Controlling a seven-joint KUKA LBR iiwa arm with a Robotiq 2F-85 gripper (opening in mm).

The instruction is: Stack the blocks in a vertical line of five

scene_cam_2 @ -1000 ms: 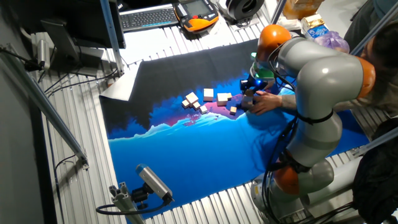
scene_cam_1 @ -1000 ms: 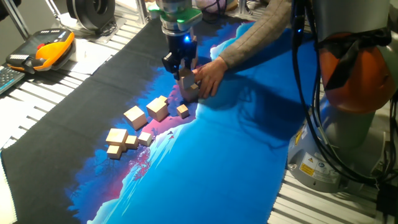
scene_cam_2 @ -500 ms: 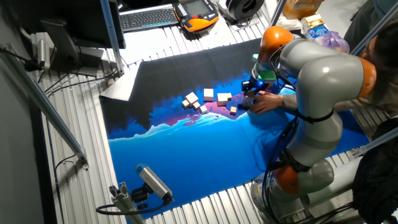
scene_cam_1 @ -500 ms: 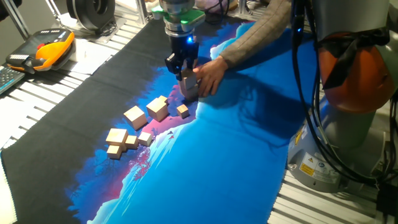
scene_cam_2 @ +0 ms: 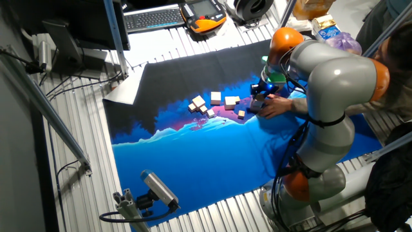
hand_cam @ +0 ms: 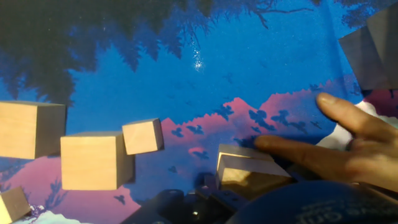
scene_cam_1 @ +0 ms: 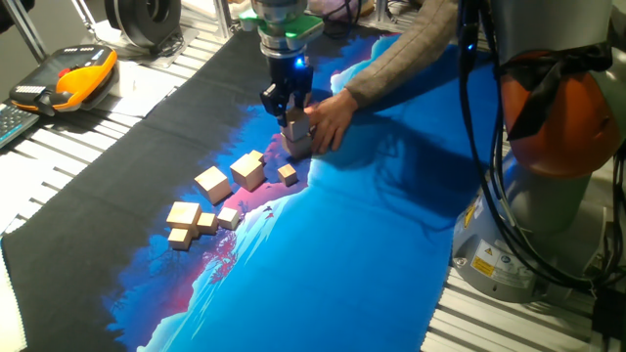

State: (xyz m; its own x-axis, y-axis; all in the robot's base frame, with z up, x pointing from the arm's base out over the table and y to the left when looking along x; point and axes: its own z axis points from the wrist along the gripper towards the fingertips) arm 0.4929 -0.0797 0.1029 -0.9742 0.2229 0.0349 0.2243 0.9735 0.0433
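Several light-tan wooden blocks lie loose on the blue and black mat: a larger one (scene_cam_1: 247, 168), another (scene_cam_1: 211, 182), a small one (scene_cam_1: 287, 174) and a cluster (scene_cam_1: 191, 221). My gripper (scene_cam_1: 290, 115) stands over a short stack of blocks (scene_cam_1: 297, 144), and its jaws are against the top block (hand_cam: 247, 169). A person's hand (scene_cam_1: 328, 117) rests against the stack, with a finger (hand_cam: 311, 152) touching the top block. The hand view shows loose blocks to the left (hand_cam: 96, 160), (hand_cam: 143, 135), (hand_cam: 31, 129). The other fixed view shows the gripper (scene_cam_2: 259, 102) beside the hand.
The person's sleeved arm (scene_cam_1: 411, 54) reaches in from the back right. The robot's base (scene_cam_1: 548, 147) stands at the right. An orange pendant (scene_cam_1: 73, 78) lies at the left, off the mat. Another tan block (hand_cam: 372, 50) shows at the hand view's upper right.
My gripper has shifted slightly right and down over the stack. The person's hand has stayed against the stack. The loose blocks have not moved.
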